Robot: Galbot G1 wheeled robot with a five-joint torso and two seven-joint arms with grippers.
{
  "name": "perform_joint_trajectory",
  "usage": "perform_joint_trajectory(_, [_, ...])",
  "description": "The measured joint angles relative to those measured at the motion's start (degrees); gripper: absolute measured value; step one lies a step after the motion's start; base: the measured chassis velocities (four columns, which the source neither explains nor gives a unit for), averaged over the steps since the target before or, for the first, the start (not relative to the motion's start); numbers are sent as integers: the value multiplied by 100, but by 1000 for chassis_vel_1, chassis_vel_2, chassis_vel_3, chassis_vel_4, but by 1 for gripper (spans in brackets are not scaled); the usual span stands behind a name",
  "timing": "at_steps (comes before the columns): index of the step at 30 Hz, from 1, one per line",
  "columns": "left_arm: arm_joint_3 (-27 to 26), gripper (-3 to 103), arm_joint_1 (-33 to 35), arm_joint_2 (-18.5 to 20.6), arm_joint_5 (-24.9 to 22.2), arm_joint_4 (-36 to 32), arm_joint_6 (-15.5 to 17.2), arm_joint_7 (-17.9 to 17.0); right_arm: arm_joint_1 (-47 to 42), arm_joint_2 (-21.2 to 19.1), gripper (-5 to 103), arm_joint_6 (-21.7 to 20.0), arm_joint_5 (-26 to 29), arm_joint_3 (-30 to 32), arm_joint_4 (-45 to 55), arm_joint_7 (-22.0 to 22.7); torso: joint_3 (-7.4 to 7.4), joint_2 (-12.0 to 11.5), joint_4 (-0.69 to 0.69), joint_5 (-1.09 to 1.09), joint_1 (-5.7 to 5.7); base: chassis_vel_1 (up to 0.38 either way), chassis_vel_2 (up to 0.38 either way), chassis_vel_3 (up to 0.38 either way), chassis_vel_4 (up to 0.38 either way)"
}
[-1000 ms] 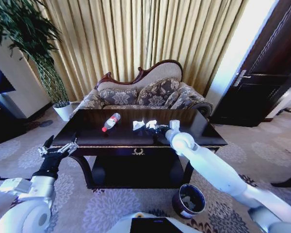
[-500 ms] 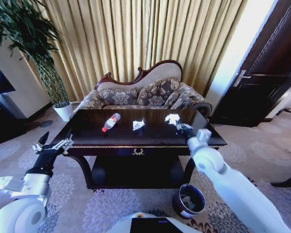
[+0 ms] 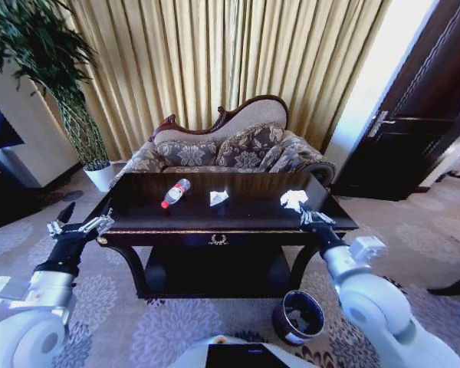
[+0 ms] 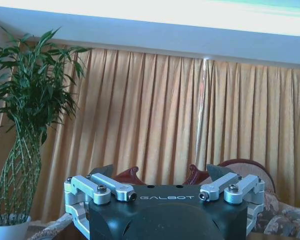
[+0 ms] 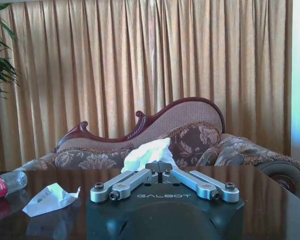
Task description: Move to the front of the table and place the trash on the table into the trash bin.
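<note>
Dark, glossy wood forms the bench [image 3: 215, 211], a rectangular top with gold trim, a gold emblem on its front edge and a lower shelf beneath. The right pincer [image 3: 305, 214] sits over the bench's right end, its fingers closed together on a crumpled white paper wad [image 3: 293, 199]; in the right wrist view the metal finger links meet at a point with the wad [image 5: 147, 153] puffing up just behind them. A second paper wad [image 3: 218, 197] lies flat near the middle of the bench, and a small clear plastic bottle [image 3: 175, 192] with a red label and red cap lies on its side to the left of it. The trash bin [image 3: 299, 316], a small round dark bucket with a pale rim, stands on the patterned carpet below the bench's right front corner. The left pincer [image 3: 80, 228] hangs off the bench's left end with its fingers spread wide and nothing between them. The paper looks feather-light and soft, likely to crush rather than slip, so a pinch anywhere on its bulk should do. The bottle seems light, smooth and prone to rolling; gripping across its middle would probably be safest. A patterned sofa [image 3: 226, 149] and gold pleated curtains [image 3: 230, 61] stand behind.
</note>
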Motion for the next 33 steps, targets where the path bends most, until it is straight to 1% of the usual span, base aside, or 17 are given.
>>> perform_joint_trajectory(4, [0,100,21,11,-20,34,68,3,-172,47,0,-1,-23,95,38,-20,0,0,0,-1,1,0,0,0,0])
perform_joint_trajectory(6, [-31,100,40,13,-22,32,194,-5,-308,133,0,-1,-119,120,38,-53,0,-1,0,0,1,0,0,0,0])
perform_joint_trajectory(7, [-31,100,40,13,-22,32,194,-5,-308,133,0,-1,-119,120,38,-53,0,-1,0,0,1,0,0,0,0])
perform_joint_trajectory(10, [-119,100,49,35,-38,-8,411,-34,-427,242,0,0,-243,109,33,-90,1,-1,-1,0,2,31,-34,-39,31])
perform_joint_trajectory(11, [-140,100,47,45,-47,-9,429,-39,-442,263,0,1,-262,104,31,-95,1,-1,-1,0,2,57,-71,-56,50])
perform_joint_trajectory(18, [-222,100,46,72,-62,14,445,-41,-500,346,0,24,-349,77,18,-115,0,-1,-1,-1,1,95,-96,-92,82])
perform_joint_trajectory(24, [-165,100,35,23,-55,10,440,-28,-488,356,0,63,-365,35,11,-116,0,0,-1,0,0,127,-123,-130,127])
perform_joint_trajectory(29, [-139,100,51,-14,-36,-13,444,-20,-514,385,0,102,-376,-9,7,-154,-1,1,0,0,-2,40,-36,-21,40])
perform_joint_trajectory(30, [-163,100,60,-16,-20,-29,556,-20,-551,430,0,102,-434,-13,-16,-251,-1,1,-1,-1,-1,0,0,0,0])
perform_joint_trajectory(31, [-163,100,60,-16,-20,-29,556,-20,-551,430,0,102,-434,-13,-16,-251,-1,1,-1,-1,-1,0,0,0,0])
perform_joint_trajectory(33, [-265,100,76,14,24,-40,880,-21,-584,485,0,102,-608,-46,-170,-363,1,-1,-1,-1,2,0,0,0,0])
